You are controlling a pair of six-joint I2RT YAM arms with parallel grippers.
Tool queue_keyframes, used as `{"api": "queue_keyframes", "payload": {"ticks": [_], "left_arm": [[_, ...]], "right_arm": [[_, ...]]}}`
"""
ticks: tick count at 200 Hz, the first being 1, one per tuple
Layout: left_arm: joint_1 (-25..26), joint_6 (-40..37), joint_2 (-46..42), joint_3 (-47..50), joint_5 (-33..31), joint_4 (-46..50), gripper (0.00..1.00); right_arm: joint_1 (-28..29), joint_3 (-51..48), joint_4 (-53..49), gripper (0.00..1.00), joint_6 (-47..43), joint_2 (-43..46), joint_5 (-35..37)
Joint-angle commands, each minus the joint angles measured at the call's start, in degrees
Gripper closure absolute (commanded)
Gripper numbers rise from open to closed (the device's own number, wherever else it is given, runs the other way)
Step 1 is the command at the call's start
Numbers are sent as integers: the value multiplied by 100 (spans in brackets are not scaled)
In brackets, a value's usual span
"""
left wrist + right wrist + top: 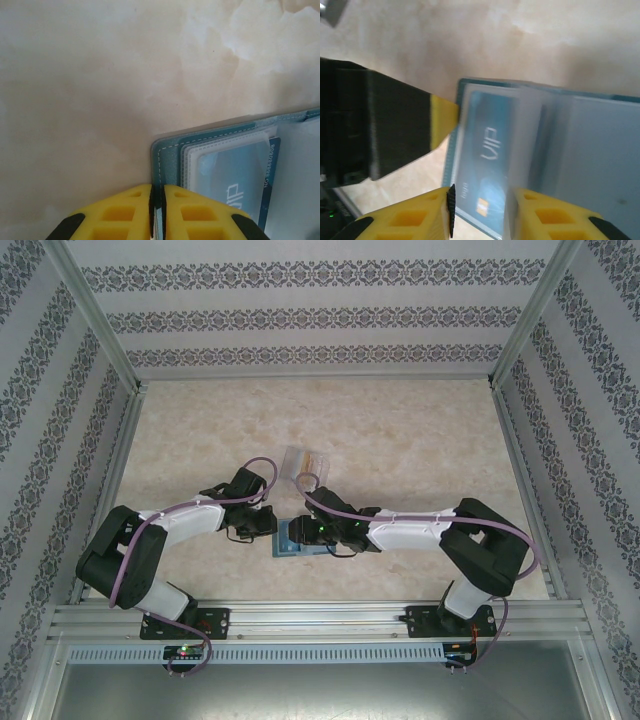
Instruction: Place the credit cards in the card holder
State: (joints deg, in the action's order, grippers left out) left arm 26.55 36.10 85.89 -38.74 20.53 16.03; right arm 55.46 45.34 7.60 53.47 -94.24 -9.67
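The teal card holder point(284, 543) lies open on the table between the two arms. In the left wrist view my left gripper point(157, 200) is shut on the corner edge of the card holder's point(172, 155) cover. A blue credit card point(235, 182) marked VIP sits inside a clear pocket. In the right wrist view my right gripper point(482, 212) is open, its fingers apart over the lower edge of that credit card point(482, 150) in the card holder point(600, 150). The left gripper's yellow fingertip point(444, 120) touches the holder's left edge.
A clear plastic case point(303, 462) with something orange-tan in it stands just beyond the grippers. Patterned walls and metal frame posts enclose the marbled table point(420, 440) on three sides.
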Motion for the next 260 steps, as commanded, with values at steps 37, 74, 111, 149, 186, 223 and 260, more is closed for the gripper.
{"api": "queue_keyframes", "payload": {"ticks": [37,74,111,149,186,223,260], "left_arm": [[43,62,-106,147,108,-167,84],[-61,46,-318,176,35,-13,82],[-279,0,-713,149,-316,453,66],[-341,-52,-1565,-75,-1187,1185,51],[-332,-140,-1712,-462,-1209,1454,43],[-273,-232,-1761,-902,-818,1092,26],[-87,-550,-1041,-2016,-631,1188,22]], "right_arm": [[-45,20,643,65,87,-271,-495],[-48,126,673,65,-17,-394,-658],[-35,256,852,64,30,-730,-882],[-44,100,932,61,-314,-203,-677],[-88,-329,352,49,-1086,1095,236],[-265,-872,-431,31,-1671,2521,1823],[-904,-1296,-1075,15,-1597,3540,2477]]}}
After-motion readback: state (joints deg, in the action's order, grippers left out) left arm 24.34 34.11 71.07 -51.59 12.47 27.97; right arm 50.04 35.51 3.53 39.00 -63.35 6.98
